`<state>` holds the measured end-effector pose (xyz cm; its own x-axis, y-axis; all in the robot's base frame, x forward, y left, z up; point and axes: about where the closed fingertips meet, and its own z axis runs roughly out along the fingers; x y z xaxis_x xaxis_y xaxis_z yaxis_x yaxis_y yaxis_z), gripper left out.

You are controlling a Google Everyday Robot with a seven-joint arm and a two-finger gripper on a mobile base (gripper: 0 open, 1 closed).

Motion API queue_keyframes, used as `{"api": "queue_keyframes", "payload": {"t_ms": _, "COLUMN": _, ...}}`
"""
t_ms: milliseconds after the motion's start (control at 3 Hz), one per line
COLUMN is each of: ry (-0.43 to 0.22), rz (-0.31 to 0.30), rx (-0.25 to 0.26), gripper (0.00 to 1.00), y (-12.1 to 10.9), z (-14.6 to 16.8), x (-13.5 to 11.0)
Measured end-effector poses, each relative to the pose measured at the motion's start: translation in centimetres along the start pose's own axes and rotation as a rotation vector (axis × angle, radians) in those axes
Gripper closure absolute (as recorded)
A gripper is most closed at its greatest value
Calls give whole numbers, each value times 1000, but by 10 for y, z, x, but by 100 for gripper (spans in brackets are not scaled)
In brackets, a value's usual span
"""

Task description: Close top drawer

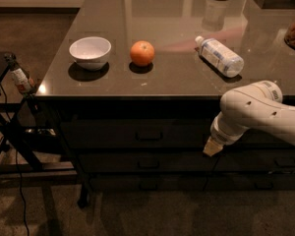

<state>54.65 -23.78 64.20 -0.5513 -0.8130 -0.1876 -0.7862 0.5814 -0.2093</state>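
Gripper (212,148) on bent arm angles down before top drawer (108,134).

The white arm (255,109) comes in from the right edge of the frame, bends at a rounded joint, and slants down-left. Its gripper (212,148) hangs just right of centre, pointing downward.

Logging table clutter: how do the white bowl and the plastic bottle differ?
The white bowl stands upright beside the orange; the plastic bottle lies on its side. The bowl is opaque and open-topped; the bottle is clear and capped. Both rest on the dark tabletop. The gripper is lower, in front of the top drawer.
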Motion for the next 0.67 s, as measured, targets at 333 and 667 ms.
{"api": "queue_keyframes", "payload": {"t_ms": 333, "ry": 0, "rz": 0, "rx": 0, "gripper": 0, "y": 0, "z": 0, "x": 0}}
{"api": "queue_keyframes", "payload": {"t_ms": 667, "ry": 0, "rz": 0, "rx": 0, "gripper": 0, "y": 0, "z": 0, "x": 0}}
